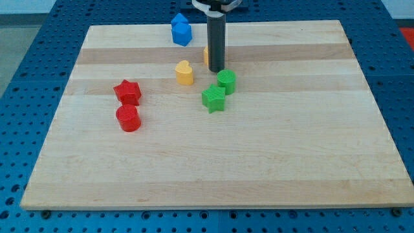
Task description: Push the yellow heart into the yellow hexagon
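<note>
The yellow heart sits on the wooden board a little above centre. The yellow hexagon is just up and to its right, almost wholly hidden behind my rod; only a thin yellow-orange edge shows. My tip rests on the board right of the heart, with a small gap between them, and directly in front of the hexagon.
A green cylinder stands just below and right of my tip, touching a green star. A red star and a red cylinder lie at the view's left. A blue block sits near the top edge.
</note>
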`<state>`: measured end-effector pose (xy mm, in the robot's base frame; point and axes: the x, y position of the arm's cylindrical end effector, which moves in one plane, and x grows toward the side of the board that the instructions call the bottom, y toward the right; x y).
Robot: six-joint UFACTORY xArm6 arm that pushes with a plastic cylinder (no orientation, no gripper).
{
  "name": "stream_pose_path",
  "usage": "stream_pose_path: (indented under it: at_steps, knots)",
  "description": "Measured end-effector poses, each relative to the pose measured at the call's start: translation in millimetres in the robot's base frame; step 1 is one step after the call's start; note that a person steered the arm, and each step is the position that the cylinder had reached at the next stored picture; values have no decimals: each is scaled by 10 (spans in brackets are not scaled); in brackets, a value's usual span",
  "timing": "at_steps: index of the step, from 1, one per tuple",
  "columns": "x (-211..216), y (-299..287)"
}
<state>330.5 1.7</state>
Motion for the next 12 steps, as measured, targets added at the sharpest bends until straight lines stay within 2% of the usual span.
stream_pose_path:
  at_steps: [1,2,5,6,8,10,11,12]
  knots:
    - [-3,3]
    - [381,-192]
    - [749,-1395]
    - [651,-1513]
    - [359,-1184]
    - [171,-522]
    - [52,-477]
    - [114,-1104]
